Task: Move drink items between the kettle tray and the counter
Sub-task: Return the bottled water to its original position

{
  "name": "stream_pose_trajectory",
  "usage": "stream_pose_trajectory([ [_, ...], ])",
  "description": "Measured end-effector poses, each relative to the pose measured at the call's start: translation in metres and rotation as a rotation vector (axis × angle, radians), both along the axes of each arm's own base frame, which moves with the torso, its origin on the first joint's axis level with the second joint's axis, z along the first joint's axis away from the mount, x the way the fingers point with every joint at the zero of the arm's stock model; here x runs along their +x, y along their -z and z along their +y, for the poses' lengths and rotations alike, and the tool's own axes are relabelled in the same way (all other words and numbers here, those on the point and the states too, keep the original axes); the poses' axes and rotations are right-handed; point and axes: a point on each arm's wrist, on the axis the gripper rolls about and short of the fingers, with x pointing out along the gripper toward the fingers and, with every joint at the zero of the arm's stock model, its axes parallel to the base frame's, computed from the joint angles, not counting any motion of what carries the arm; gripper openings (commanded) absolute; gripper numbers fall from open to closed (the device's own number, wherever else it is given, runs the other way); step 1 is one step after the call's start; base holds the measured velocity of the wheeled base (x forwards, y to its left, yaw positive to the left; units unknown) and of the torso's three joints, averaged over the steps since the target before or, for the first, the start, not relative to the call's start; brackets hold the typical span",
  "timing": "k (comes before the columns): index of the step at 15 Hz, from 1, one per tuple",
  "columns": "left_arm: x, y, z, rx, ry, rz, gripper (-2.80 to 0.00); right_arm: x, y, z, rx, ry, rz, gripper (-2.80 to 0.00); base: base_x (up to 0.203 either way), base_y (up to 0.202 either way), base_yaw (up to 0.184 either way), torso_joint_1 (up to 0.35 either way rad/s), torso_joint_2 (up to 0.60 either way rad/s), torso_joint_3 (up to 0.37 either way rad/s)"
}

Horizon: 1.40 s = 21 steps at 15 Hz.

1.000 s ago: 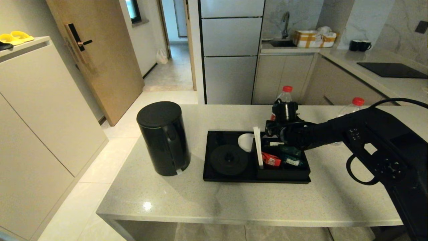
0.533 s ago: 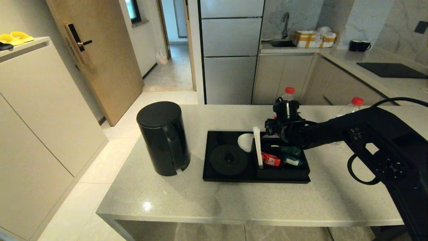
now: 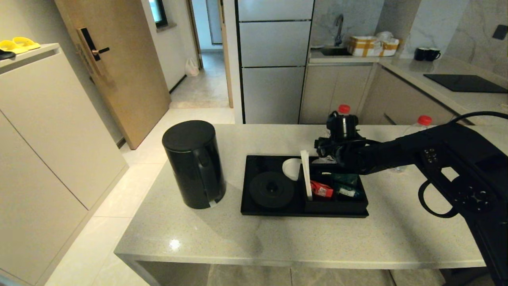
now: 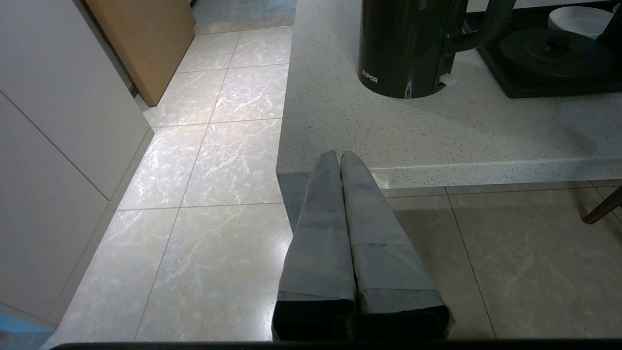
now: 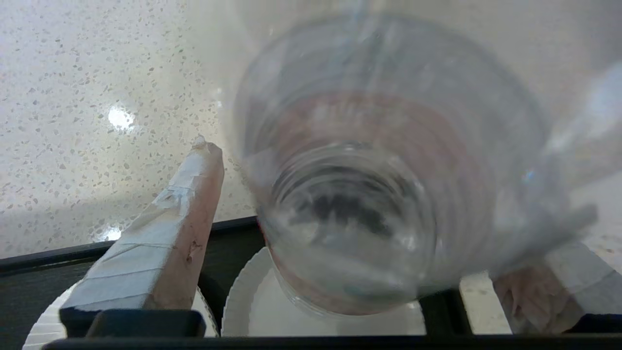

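The pale speckled counter (image 3: 301, 238) carries the black kettle tray (image 3: 254, 186) at its centre, with the black kettle (image 3: 193, 163) standing on the stone at the tray's 9 o'clock. At the tray's 1 o'clock a water bottle (image 5: 369, 194) stands in the rear corner between the right gripper's (image 5: 384, 233) fingers (image 5: 170, 233), which are spread wide on either side. Bottle number 2 (image 3: 420, 123) stands at 2 o'clock. The left gripper (image 4: 340, 160) hangs shut off the counter's near edge.

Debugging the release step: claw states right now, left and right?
Left claw: shut, empty, parked below the counter edge.
Right claw: open around a water bottle at the kettle tray.
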Motion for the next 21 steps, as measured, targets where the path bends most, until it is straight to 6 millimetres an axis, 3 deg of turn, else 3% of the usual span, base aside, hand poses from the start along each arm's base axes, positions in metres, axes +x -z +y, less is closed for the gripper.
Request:
stream_pose_trajectory([
  [14,0.0,0.0,0.0,0.0,0.0,0.0,-2.8,-0.042,-0.06,0.009,0.036,-0.058,-0.063,0.0,0.0,0.0,0.0,0.0,0.0,0.0],
  [21,0.0,0.0,0.0,0.0,0.0,0.0,-2.8,-0.041,-0.058,0.01,0.034,-0.062,-0.063,0.0,0.0,0.0,0.0,0.0,0.0,0.0],
])
